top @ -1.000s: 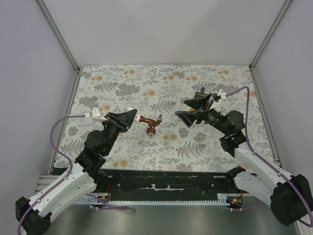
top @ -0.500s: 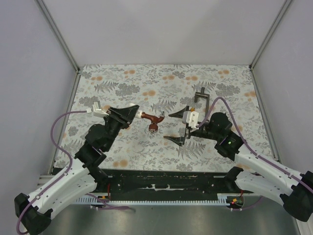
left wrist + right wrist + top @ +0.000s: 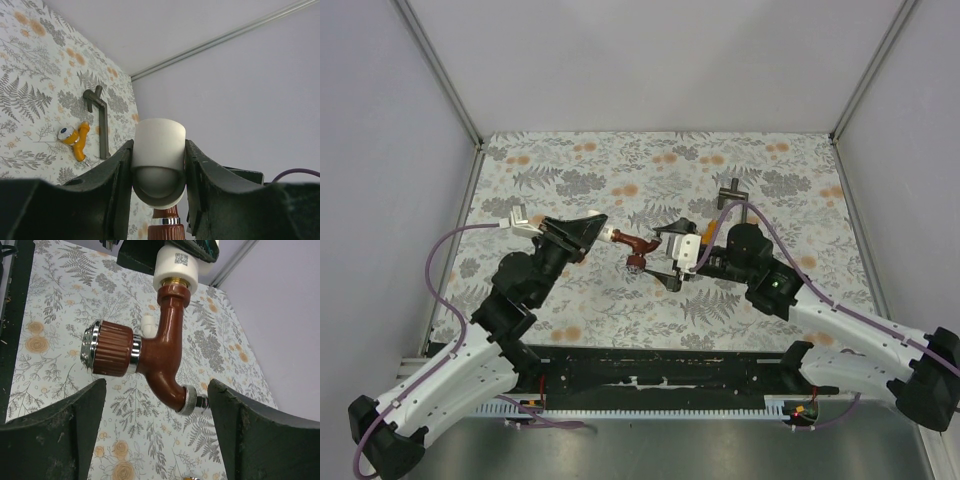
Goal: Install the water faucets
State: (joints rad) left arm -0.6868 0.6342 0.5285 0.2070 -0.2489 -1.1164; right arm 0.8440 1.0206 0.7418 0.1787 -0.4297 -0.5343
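My left gripper point(image 3: 592, 229) is shut on a white elbow fitting point(image 3: 159, 160). The reddish-brown faucet point(image 3: 636, 246) hangs from the fitting, held above the table. In the right wrist view the faucet point(image 3: 162, 350) joins the fitting point(image 3: 177, 267) at the top, its ribbed knob points left and its silvery spout end points lower right. My right gripper point(image 3: 670, 256) is open, its fingers point(image 3: 50, 435) wide on either side of the faucet and just short of it. The orange faucet point(image 3: 75, 141) lies on the table beside the tool.
A dark grey T-shaped tool point(image 3: 730, 190) lies at the back right of the floral mat point(image 3: 570, 170); it also shows in the left wrist view point(image 3: 102, 122). Grey walls with metal rails enclose the mat on three sides.
My right gripper has swung left from the back right to the faucet, open on either side of it. My left gripper has shifted slightly right with the fitting and faucet.
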